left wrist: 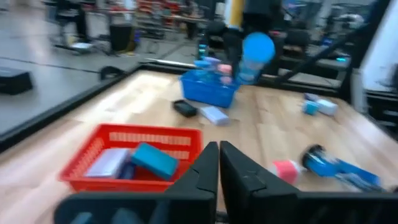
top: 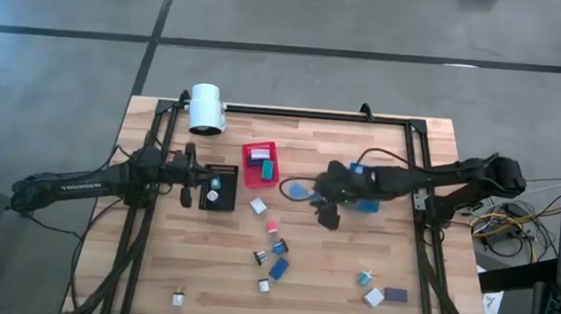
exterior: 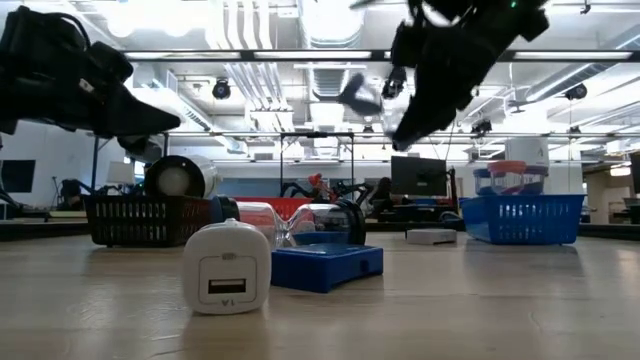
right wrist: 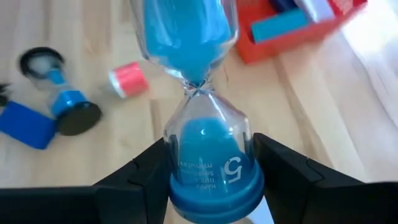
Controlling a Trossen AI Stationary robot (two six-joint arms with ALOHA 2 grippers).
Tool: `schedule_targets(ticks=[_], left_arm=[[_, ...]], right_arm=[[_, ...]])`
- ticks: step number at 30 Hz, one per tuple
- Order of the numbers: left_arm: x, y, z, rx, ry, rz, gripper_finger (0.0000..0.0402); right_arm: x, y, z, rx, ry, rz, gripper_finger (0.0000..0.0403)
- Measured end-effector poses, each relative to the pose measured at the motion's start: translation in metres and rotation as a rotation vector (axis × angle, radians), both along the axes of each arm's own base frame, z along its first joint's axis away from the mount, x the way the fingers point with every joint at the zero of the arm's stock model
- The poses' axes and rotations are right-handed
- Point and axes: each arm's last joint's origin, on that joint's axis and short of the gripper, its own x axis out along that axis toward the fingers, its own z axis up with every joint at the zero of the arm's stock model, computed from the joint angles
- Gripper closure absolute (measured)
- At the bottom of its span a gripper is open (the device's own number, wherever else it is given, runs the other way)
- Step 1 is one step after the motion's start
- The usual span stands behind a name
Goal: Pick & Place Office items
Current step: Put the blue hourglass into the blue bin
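Observation:
My right gripper [right wrist: 211, 186] is shut on a blue sand timer [right wrist: 193, 74] and holds it in the air over the table's middle, right of the red bin [top: 258, 163]. From above, the timer [top: 298, 190] sticks out leftward past my right gripper [top: 320, 194]. Small office items lie loose on the wood: a white block [top: 258, 205], a pink piece [top: 271, 226], a blue block [top: 279, 267] and others. My left gripper [left wrist: 219, 168] is shut on nothing and stays at the left, beside the black bin [top: 220, 186]. My right gripper pinches the timer's glass bulb next to the blue end cap [right wrist: 208, 158], the one marked "5", between its two fingers [right wrist: 152, 171]. It comes in from the table's right, slanting down. The timer points on ahead of the fingers, lifted clear of the table.
A big white cylinder [top: 206, 108] lies at the far left. The red bin holds a teal block [left wrist: 154, 160]. A blue bin [left wrist: 208, 90] sits under my right arm. A small timer [right wrist: 59, 93] lies on its side below the held one. More pieces lie near the front edge [top: 374, 297].

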Motion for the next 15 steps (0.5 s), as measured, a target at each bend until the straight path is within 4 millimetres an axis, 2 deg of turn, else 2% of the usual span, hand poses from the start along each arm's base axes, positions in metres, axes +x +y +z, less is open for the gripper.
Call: schedule_targets(ticks=[3, 9, 15], left_arm=[[0.0, 0.003, 0.002, -0.006, -0.018, 0.083, 0.0348], [0.003, 0.004, 0.008, 0.005, -0.078, 0.096, 0.0259], [0.009, 0.002, 0.026, 0.016, -0.095, -0.016, 0.0157]], right_arm=[[0.002, -0.007, -0.008, 0.028, 0.062, -0.01, 0.0214], [0.023, -0.013, 0.002, 0.022, 0.149, 0.018, 0.0214], [0.054, -0.014, 0.033, -0.011, 0.232, 0.079, 0.0214]])
